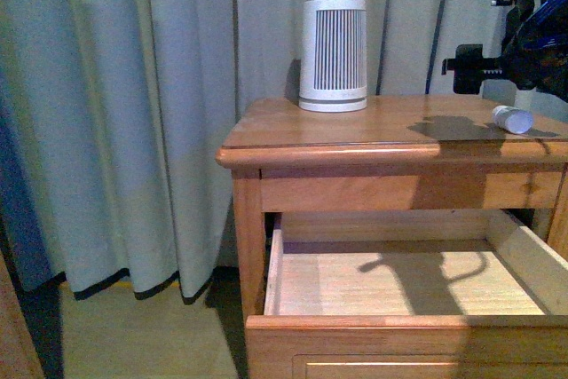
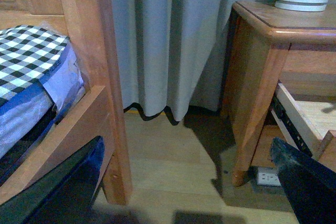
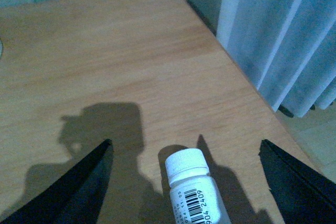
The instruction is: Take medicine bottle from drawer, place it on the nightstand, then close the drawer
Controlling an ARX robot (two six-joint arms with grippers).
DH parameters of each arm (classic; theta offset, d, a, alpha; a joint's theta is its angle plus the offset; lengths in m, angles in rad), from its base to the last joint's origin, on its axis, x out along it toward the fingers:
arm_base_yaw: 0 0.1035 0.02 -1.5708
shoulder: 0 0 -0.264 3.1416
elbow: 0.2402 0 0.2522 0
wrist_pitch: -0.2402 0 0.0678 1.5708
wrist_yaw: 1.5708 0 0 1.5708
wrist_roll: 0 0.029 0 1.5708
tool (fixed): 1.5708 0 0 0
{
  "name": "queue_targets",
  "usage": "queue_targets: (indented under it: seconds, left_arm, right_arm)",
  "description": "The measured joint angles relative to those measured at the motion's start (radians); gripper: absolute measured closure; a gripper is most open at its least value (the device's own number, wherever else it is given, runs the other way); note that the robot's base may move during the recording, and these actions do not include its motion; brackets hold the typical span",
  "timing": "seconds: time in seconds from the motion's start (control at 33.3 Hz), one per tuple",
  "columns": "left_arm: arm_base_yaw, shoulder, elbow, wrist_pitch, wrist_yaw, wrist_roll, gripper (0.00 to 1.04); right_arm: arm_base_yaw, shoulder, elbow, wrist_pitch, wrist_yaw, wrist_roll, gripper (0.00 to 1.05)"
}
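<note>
Medicine bottle [image 1: 513,118] lying on its side atop the nightstand [image 1: 355,135], released between the spread fingers of the right gripper [image 3: 186,182]. Drawer [image 1: 404,308] gaping below, awaiting a push. Left gripper [image 2: 194,182] also spread, beside the nightstand, low.

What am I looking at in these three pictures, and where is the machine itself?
The machine is a robot with two arms. One camera sits on its body and looks forward; the other two ride on its wrists. The body camera shows a wooden nightstand with its upper drawer pulled open. On top stand a white ribbed device and, lying on its side, a small medicine bottle. The right hand, seen from its wrist camera, is open with the bottle between its dark fingers, holding nothing. The left hand is open too, low by the floor beside a bed.
</note>
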Motion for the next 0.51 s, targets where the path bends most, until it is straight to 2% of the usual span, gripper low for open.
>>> queue_targets:
  seconds: [0.09, 0.21, 0.36, 0.51]
  left_arm:
    - [0.000, 0.000, 0.000, 0.000, 0.000, 0.000, 0.07]
    - [0.000, 0.000, 0.000, 0.000, 0.000, 0.000, 0.07]
    - [0.000, 0.000, 0.000, 0.000, 0.000, 0.000, 0.07]
    - [0.000, 0.000, 0.000, 0.000, 0.000, 0.000, 0.07]
  right_arm:
    - [0.000, -0.060, -0.053, 0.064, 0.003, 0.006, 0.05]
    - [0.006, -0.266, -0.219, 0.141, 0.058, 0.002, 0.07]
    - [0.018, -0.514, -0.450, 0.191, 0.072, 0.009, 0.07]
    - [0.077, -0.898, -0.895, 0.179, 0.028, 0.068, 0.07]
